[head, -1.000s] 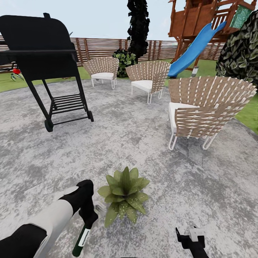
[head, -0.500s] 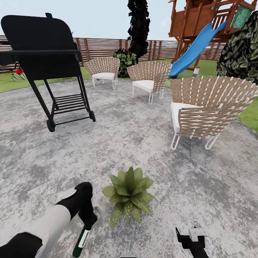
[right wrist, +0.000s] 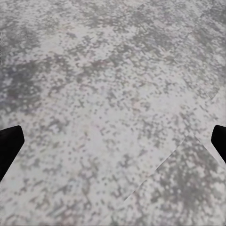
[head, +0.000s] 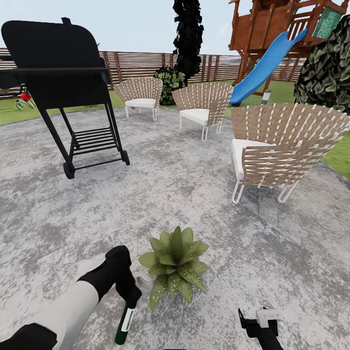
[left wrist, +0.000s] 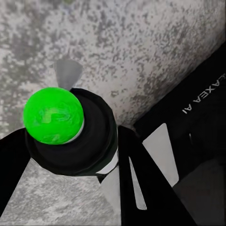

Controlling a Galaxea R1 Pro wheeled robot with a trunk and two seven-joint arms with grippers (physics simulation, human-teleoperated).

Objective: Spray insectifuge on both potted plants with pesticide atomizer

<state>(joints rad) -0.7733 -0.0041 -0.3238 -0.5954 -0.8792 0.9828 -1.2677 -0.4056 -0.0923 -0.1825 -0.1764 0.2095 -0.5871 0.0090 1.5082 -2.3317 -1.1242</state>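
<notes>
Patio paving (head: 194, 194) sits the same under me as half a second ago, so my head camera has held still. My left gripper (head: 130, 297) has swung toward three o'clock, closer to the potted plant (head: 175, 265), and the pesticide atomizer (head: 125, 324) has come along with it.

From the head view the atomizer hangs below the left gripper at about seven o'clock of the plant, just beside its leaves but apart from them. Its long axis runs near upright, slightly tilted: the pale spray head is up in the fingers, the dark green base points down toward six o'clock at the paving, and the white label band faces me. In the left wrist view I look along the pesticide atomizer (left wrist: 70, 132) end-on, a bright green round cap over a dark collar, with a grey nozzle tip poking toward the paving. My left fingers (left wrist: 141, 179) are pinching the bottle from both sides.

My right gripper (head: 260, 324) hangs low at five o'clock of the plant, well apart from it. In the right wrist view its fingers (right wrist: 9, 143) are spread wide over bare paving, holding nothing.
</notes>
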